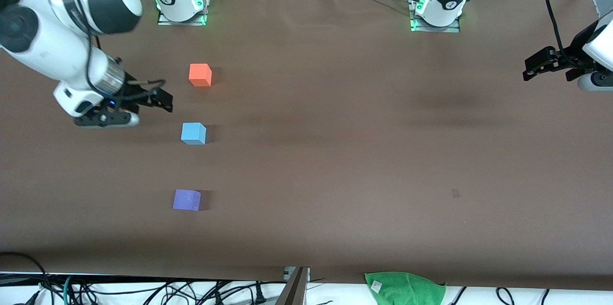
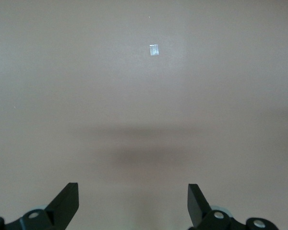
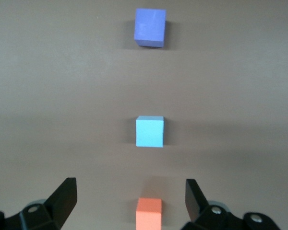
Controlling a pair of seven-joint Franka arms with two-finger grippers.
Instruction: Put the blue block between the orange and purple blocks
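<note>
Three cubes stand in a row on the brown table toward the right arm's end. The orange block [image 1: 200, 75] is farthest from the front camera, the blue block [image 1: 193, 133] is in the middle, and the purple block [image 1: 187, 199] is nearest. My right gripper [image 1: 160, 99] is open and empty, up in the air beside the row, between the orange and blue blocks. Its wrist view shows the purple block [image 3: 150, 27], the blue block [image 3: 150, 131] and the orange block [image 3: 149, 213] in line, the orange one between the open gripper's [image 3: 129, 196] fingers. My left gripper [image 1: 531, 69] waits open and empty at the left arm's end; it also shows in the left wrist view [image 2: 133, 199].
A green cloth [image 1: 406, 288] lies at the table's front edge, with cables along that edge. A small pale mark [image 1: 455, 193] is on the table surface toward the left arm's end; it also shows in the left wrist view [image 2: 154, 50]. The two arm bases stand along the back edge.
</note>
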